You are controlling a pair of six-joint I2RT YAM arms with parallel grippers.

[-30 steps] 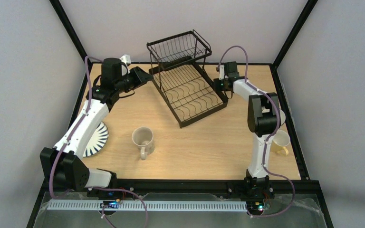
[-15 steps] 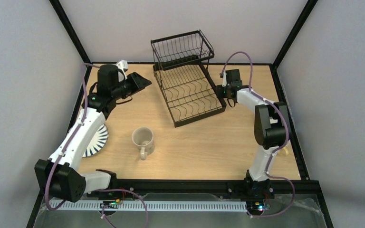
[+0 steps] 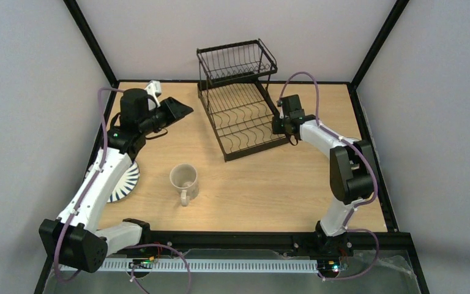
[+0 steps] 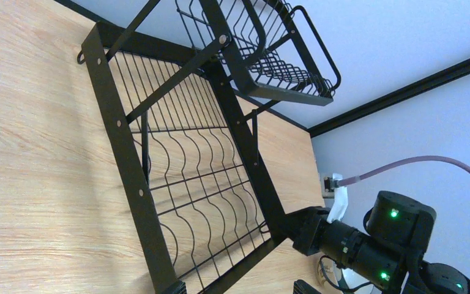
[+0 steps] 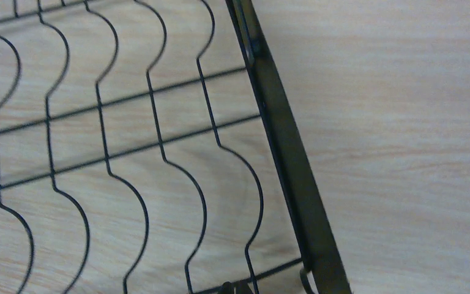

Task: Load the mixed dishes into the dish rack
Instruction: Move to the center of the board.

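Top external view: we see the dish rack (image 3: 238, 101) at far ctr of the tabletop (image 3: 263, 190), right end effector (image 3: 279, 127) at its near-right corner & left end effector (image 3: 180, 110) apart to its left, tho we can't tell how open either is.

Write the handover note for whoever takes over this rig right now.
Left gripper: raised left of the rack, nothing seen in it; open or shut unclear.
Right gripper: at the rack's right rail; grip unclear.
Rack: at the far side of the table, both levels empty.
Mug: upright on the table, mid-front.
Striped plate: flat at the left, partly under the left arm.
Done: nothing loaded.
Left: mug, plate and any dishes out of view.
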